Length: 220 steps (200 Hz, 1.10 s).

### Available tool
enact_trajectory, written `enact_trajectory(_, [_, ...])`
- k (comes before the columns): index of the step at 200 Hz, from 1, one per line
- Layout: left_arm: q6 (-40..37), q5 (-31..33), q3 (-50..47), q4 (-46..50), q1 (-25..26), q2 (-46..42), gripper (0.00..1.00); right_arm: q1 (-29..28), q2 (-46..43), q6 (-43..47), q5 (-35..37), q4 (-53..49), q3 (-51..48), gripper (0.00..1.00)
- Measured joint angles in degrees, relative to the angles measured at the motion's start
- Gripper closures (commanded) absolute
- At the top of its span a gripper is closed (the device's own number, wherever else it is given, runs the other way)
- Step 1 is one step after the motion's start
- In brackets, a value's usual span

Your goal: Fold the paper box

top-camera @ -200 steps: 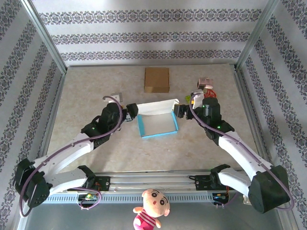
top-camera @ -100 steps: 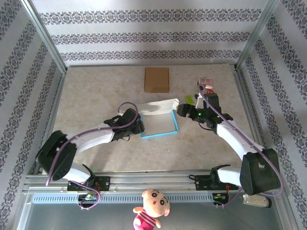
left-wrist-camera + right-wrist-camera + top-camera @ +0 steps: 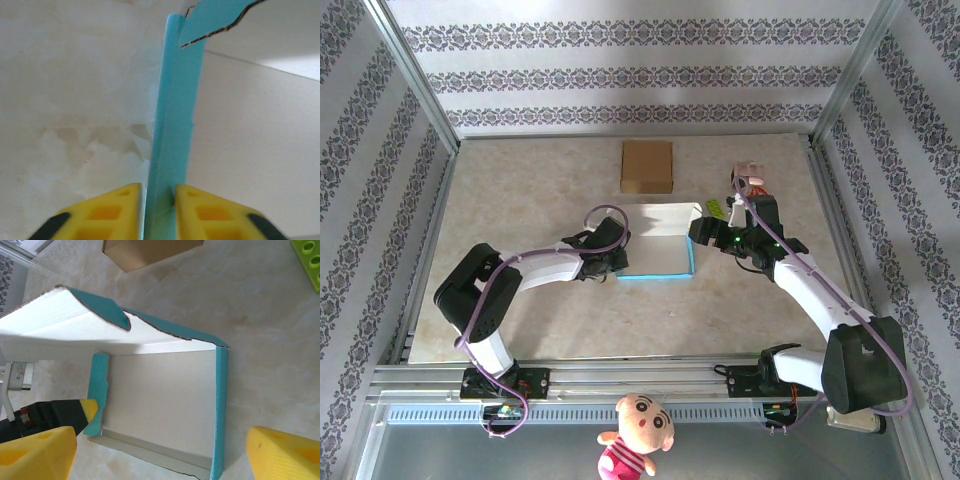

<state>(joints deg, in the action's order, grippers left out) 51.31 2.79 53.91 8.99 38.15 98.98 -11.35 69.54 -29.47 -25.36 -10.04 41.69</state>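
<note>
The left gripper [image 3: 159,197] is clamped on the upright left wall of the blue-and-white paper box [image 3: 658,255], which sits in the middle of the beige tabletop [image 3: 520,180] with its white lid flap raised at the far side. The right gripper [image 3: 698,232] is wide apart and empty, just beside the box's right wall. The step in hand looks like bracing the box; next, the right gripper probably needs to bring the lid down squarely.

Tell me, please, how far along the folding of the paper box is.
Done: the paper box has its blue side walls upright. In hand: the left gripper pinches the left side wall, while the right gripper hangs open by the right side. Left: the lid flap is raised at the far edge and not yet folded over.
</note>
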Motion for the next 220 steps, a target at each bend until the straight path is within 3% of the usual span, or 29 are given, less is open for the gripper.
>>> enact_trajectory(58, [-7.32, 1.88, 2.71, 0.85, 0.0, 2.95, 0.97, 0.0, 0.04, -0.35, 0.26, 0.04, -1.25, 0.13])
enact_trajectory(131, [-14.14, 13.35, 7.56, 8.9, 0.15, 6.19, 1.0, -0.02, 0.04, -0.63, 0.46, 0.35, -1.38, 0.13])
enact_trajectory(157, [-15.02, 15.96, 8.07, 8.9, 0.92, 7.28, 0.85, -0.04, 0.04, -0.68, 0.48, 0.42, -1.44, 0.13])
enact_trajectory(220, [-16.02, 13.05, 3.08, 7.82, 0.35, 2.78, 0.66, -0.04, -0.63, -0.85, 0.83, 0.37, -1.44, 0.12])
